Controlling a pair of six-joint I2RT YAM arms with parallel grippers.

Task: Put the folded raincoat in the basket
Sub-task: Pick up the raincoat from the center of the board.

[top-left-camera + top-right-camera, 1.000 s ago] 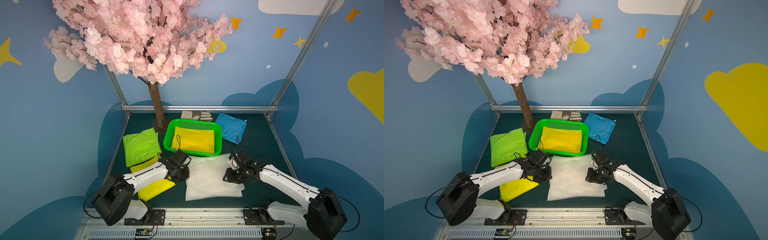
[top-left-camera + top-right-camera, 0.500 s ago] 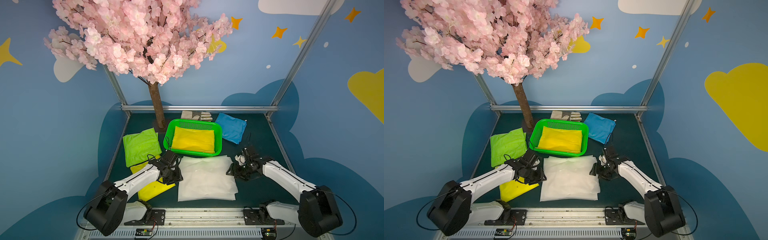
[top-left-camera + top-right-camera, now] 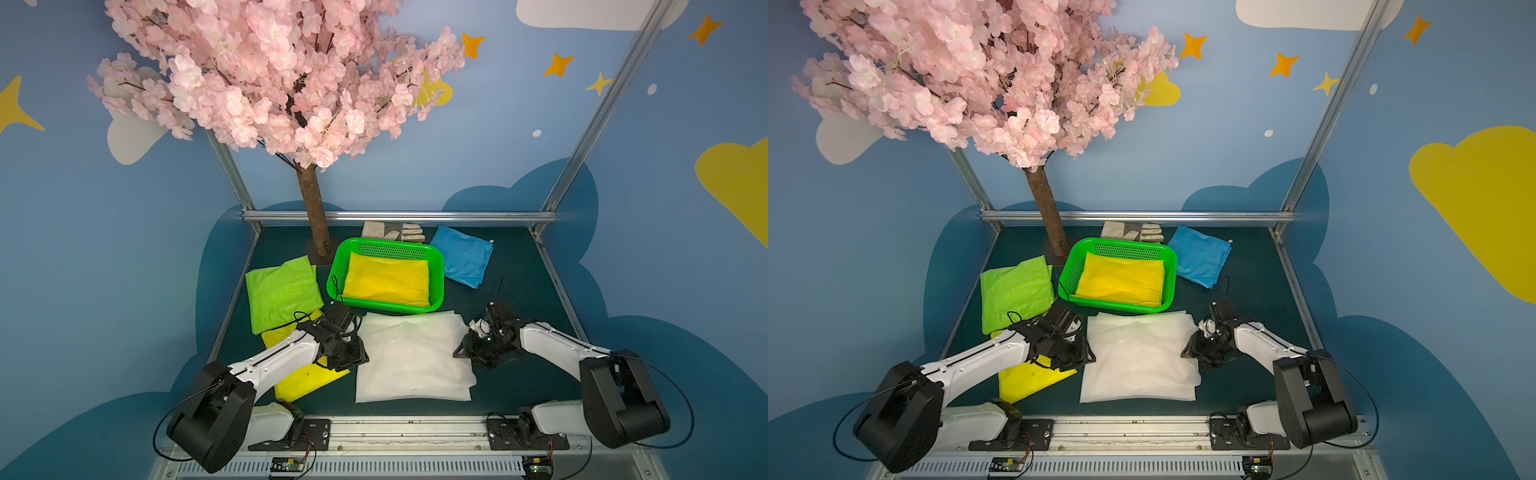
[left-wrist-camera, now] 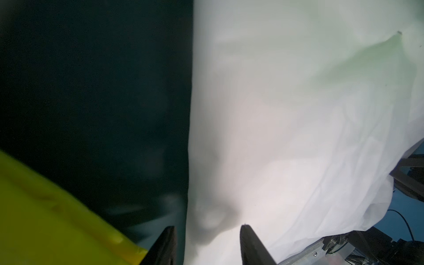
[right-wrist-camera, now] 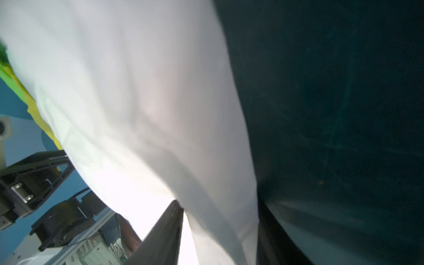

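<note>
The folded white raincoat [image 3: 411, 357] lies flat near the table's [image 3: 519, 291] front edge. Its far edge is just short of the basket [image 3: 390, 250]. The left gripper [image 4: 207, 231] stands open astride its left edge. The right gripper [image 5: 221, 211] has the right edge between its jaws, but I cannot tell whether it is pinched. Both arms are equally near.

Over the last second the white raincoat [image 3: 411, 361] slid toward the left arm's side and settled into a flatter, squarer shape. The left gripper [image 3: 355, 356] moved left along with the raincoat, staying near the middle of its left edge. The right gripper [image 3: 461, 352] swung outward off the right edge, then came back against it.
</note>
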